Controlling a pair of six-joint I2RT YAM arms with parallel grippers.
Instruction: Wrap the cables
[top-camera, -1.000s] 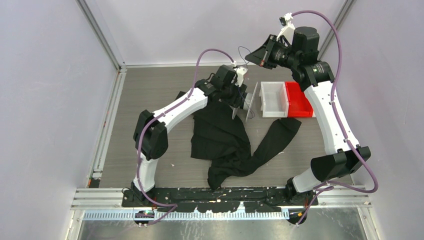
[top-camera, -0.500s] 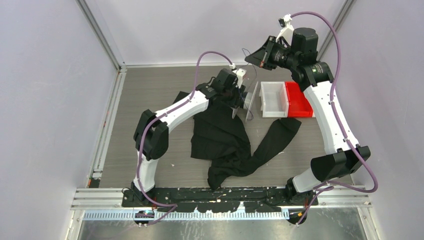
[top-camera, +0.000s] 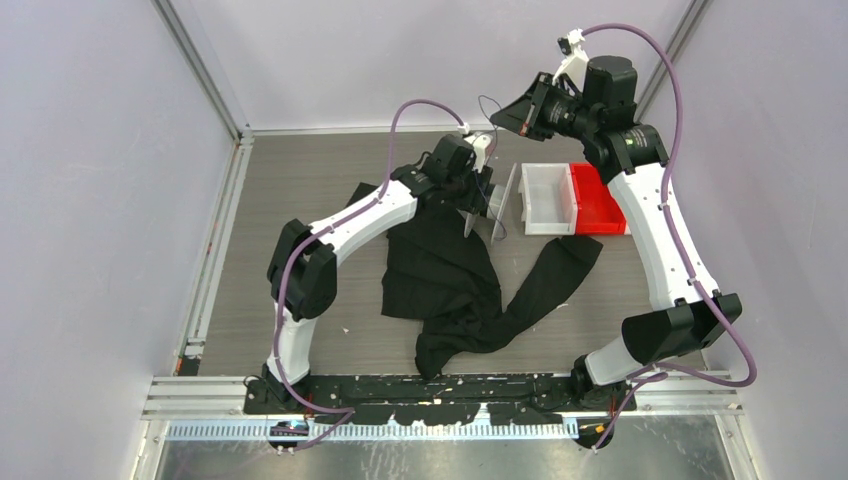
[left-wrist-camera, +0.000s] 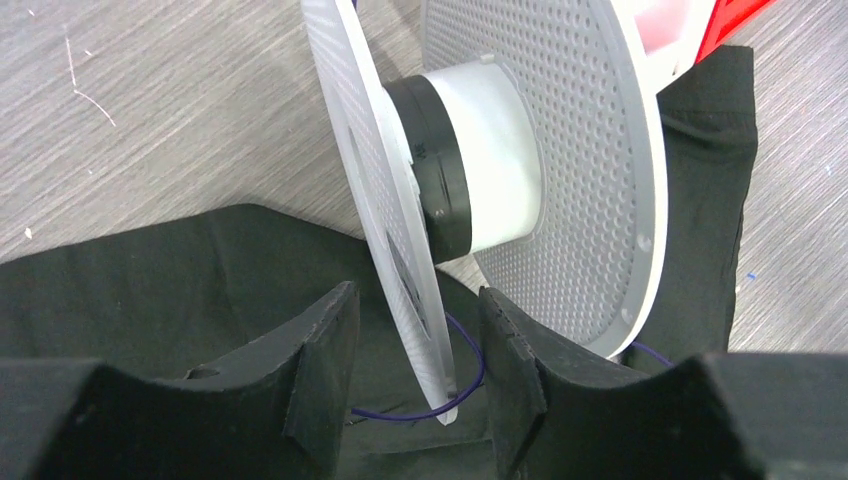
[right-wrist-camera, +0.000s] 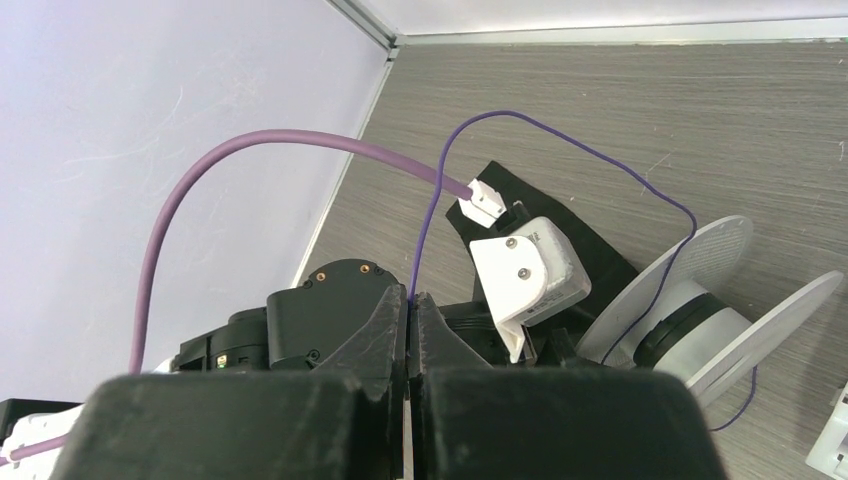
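The cable (right-wrist-camera: 560, 140) is a thin purple wire. It arcs from my right gripper (right-wrist-camera: 412, 300) down to the white spool (right-wrist-camera: 700, 300), which has a smooth black band around its core. The right gripper (top-camera: 500, 118) is shut on the cable and held high above the far table. The cable shows faintly in the top view (top-camera: 487, 100). The spool (top-camera: 505, 205) stands on its rims beside the black cloth. My left gripper (left-wrist-camera: 415, 300) is open, its fingers either side of the spool's near flange (left-wrist-camera: 385, 200) without touching it. A loop of cable (left-wrist-camera: 420, 412) hangs under that flange.
A large black cloth (top-camera: 440, 270) lies crumpled across the table's middle, under the left gripper. A white bin (top-camera: 548, 198) and a red bin (top-camera: 597, 200) stand just right of the spool. Walls close the cell on three sides.
The left wrist has shifted slightly towards the far side by the spool. The cable loop above the spool has swayed a little. The right arm has hardly moved.
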